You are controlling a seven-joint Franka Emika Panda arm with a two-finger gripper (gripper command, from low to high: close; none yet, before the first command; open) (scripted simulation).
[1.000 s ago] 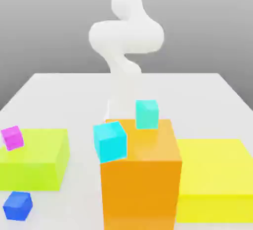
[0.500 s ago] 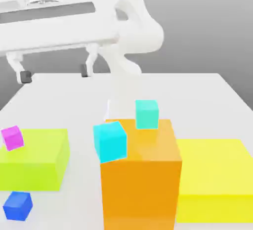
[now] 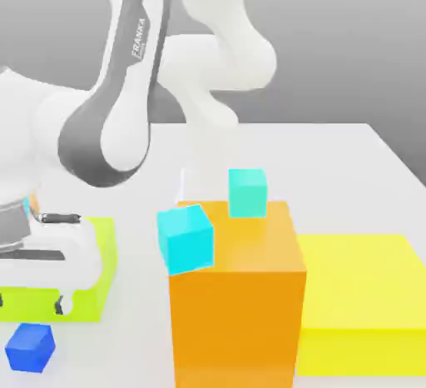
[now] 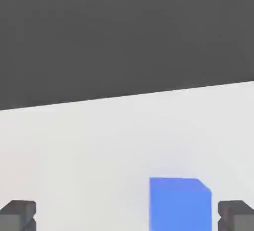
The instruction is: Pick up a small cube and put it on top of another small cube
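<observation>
Here, in the exterior view, you have the small cube (image 3: pixel 30 348), dark royal blue, sitting on the white table (image 3: pixel 333 170) at the near corner on the exterior view's left, just in front of the lime-green block (image 3: pixel 101 249). The gripper (image 3: pixel 29 301) hangs low directly above and slightly behind it, its dark fingertips spread wide and not touching anything. The arm (image 3: pixel 125 87) leans far forward and down from its base, the forearm sloping toward that corner and the hand covering most of the green block. Two cyan cubes (image 3: pixel 185 237) rest on the tall orange block (image 3: pixel 237 311), well apart from the gripper, with a flat yellow block (image 3: pixel 362 295) beside it. In the hand view, the blue cube lies between the two finger pads (image 4: pixel 18 214) but sits much closer to one of them, nearly beside it. So, in my judgement, you need a small sideways correction to centre the cube before you lower and close.
</observation>
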